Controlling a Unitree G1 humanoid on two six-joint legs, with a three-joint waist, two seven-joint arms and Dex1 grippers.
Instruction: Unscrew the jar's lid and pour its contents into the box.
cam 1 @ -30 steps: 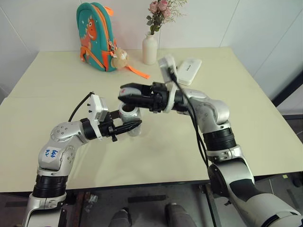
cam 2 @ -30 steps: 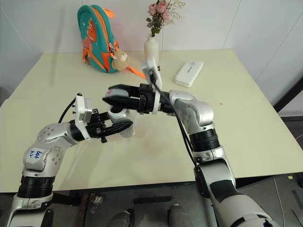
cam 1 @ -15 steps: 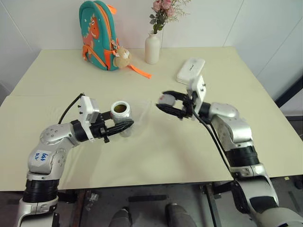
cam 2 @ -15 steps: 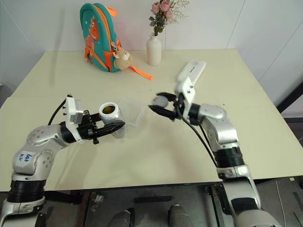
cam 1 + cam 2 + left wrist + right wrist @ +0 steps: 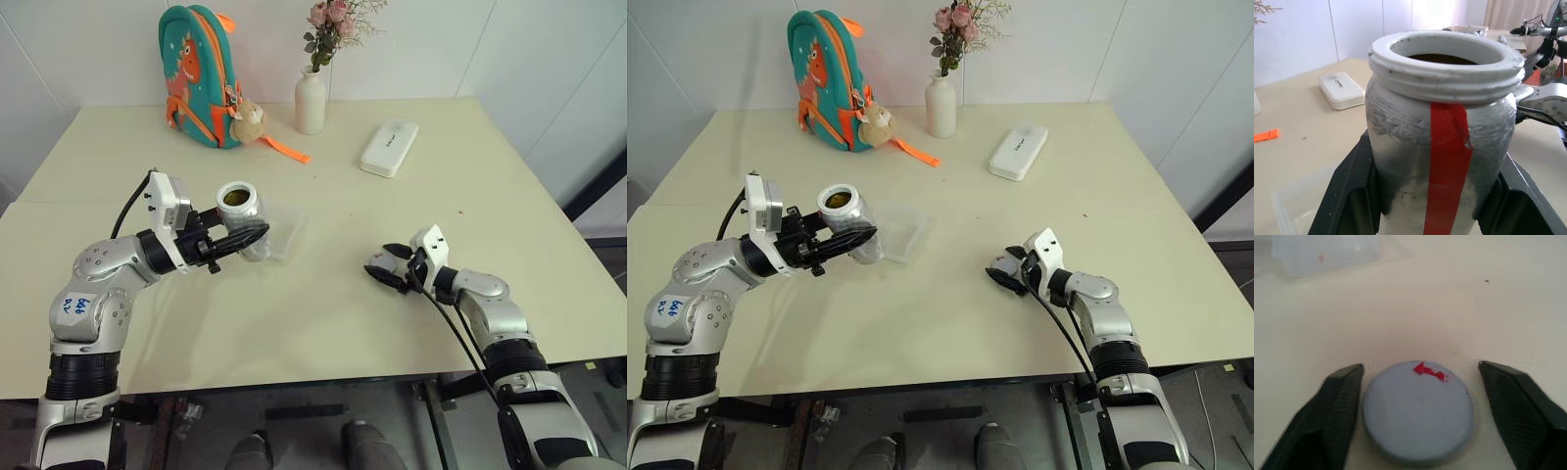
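From the head views, we are looking at a cream table [image 5: 323, 323] with the clear box [image 5: 281, 231] as our landmark, near the table's middle. Our left gripper [image 5: 245, 238] is clamping the jar [image 5: 239, 211] just beside the box's left edge, lifted off the table and tilted, its open mouth showing brownish contents [image 5: 235, 197]. Our right gripper [image 5: 384, 268] is sitting low on the table, well to the right of the box and nearer the front edge, its jaws standing apart around the lid [image 5: 1000, 263]. Between the box and that gripper the tabletop is lying bare. Behind the box, toward the far edge, a teal backpack [image 5: 199, 74], a white flower vase [image 5: 310, 100] and a white oblong case [image 5: 388, 148] are standing well apart from it.

In the left wrist view, we are seeing the jar [image 5: 1442, 147] up close, unlidded, a red strip running down its side, with the black fingers [image 5: 1347, 196] pressing on both flanks. The box's corner [image 5: 1293, 210] is showing below the jar and the white case [image 5: 1341, 90] beyond it.

In the right wrist view, the lid [image 5: 1418, 411] is lying flat on the table, red mark up. One finger [image 5: 1334, 411] is just beside its rim, the other standing just clear. The box [image 5: 1325, 253] is lying well beyond the lid.
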